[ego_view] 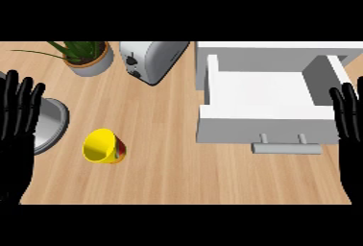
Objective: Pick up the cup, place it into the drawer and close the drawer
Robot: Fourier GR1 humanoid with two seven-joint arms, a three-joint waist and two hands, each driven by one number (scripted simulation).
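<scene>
Yellow cup [103,146] is upright on the wooden worktop [177,168], mouth facing up, well apart from both hands. Over on the right, the white drawer [262,126] stands pulled open, handle [287,148] facing the near edge. Left hand [16,144] sits at the left edge, fingers [23,93] straight and pointing up, holding nothing, partly covering a round silver dish [51,124]. Right hand [352,144] shows at the right edge just beside the drawer, fingers likewise straight and empty. At the back: a toaster [152,60] and a potted plant [86,55].
</scene>
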